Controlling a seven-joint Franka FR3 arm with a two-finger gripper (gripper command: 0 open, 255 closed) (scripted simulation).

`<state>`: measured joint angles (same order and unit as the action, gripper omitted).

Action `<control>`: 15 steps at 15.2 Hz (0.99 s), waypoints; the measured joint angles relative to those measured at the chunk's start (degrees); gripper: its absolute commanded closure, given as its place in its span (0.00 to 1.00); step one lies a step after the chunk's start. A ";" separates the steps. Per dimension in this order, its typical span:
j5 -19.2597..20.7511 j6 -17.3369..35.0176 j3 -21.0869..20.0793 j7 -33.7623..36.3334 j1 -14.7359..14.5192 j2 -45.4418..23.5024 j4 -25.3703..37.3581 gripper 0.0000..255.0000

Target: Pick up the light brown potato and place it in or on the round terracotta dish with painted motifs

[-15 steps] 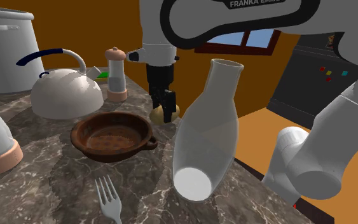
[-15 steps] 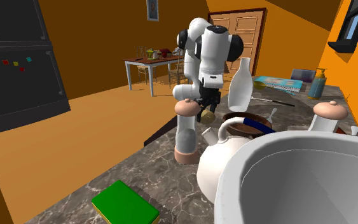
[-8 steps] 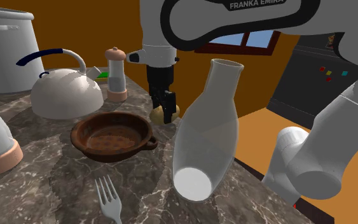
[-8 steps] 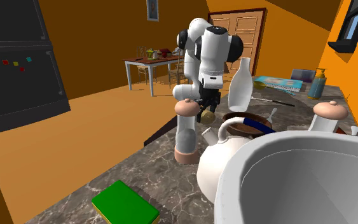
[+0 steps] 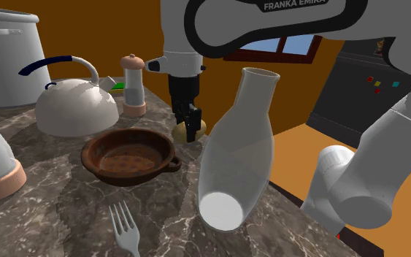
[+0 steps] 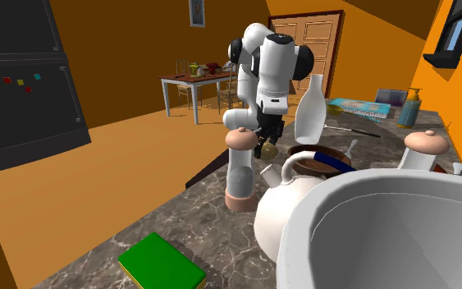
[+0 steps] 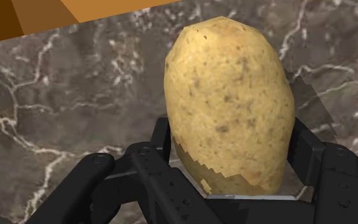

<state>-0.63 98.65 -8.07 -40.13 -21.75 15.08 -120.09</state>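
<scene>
Black gripper (image 7: 231,167) clasping the light brown potato (image 7: 227,95) between its fingers, marble counter (image 7: 69,102) beneath, brown round dish (image 5: 93,165) close beside it.

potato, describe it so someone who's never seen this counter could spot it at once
On the dark marbled counter, look between the brown round dish and the tall white bottle. The potato is the speckled tan oval there, clasped between the arm's black fingers.

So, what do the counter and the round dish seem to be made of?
The counter looks like polished dark marble: white veins and a soft sheen. The dish is probably glazed terracotta: reddish brown, with a glossy rim.
</scene>
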 measured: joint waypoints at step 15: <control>0.11 -9.34 0.16 -0.15 0.11 -0.30 9.63 1.00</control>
<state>-0.52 89.31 -7.92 -40.28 -21.63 14.77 -110.46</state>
